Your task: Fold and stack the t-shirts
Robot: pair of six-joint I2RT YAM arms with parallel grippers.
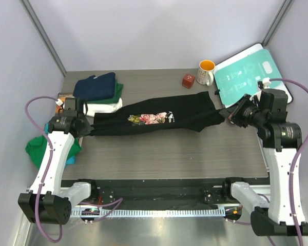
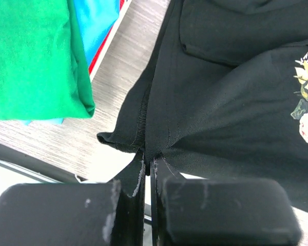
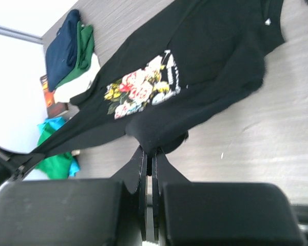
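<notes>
A black t-shirt [image 1: 159, 117] with a pink rose print is stretched across the table between both arms. My left gripper [image 1: 88, 129] is shut on its left end [image 2: 151, 146]. My right gripper [image 1: 230, 116] is shut on its right end [image 3: 154, 138]. The rose print [image 3: 141, 89] faces up in the right wrist view. At the back left lies a pile of folded t-shirts: a navy one [image 1: 96, 85] on top of a green one [image 1: 118, 91] and a white layer [image 1: 103, 108]. A loose green t-shirt [image 1: 38, 148] lies at the left edge over teal cloth [image 2: 95, 25].
An orange-lined mug [image 1: 207, 72] and a small red cube [image 1: 188, 80] stand at the back right. A teal-and-white flat board [image 1: 244, 74] leans at the right rear corner. A small brown book [image 1: 64, 97] pokes out beside the folded pile.
</notes>
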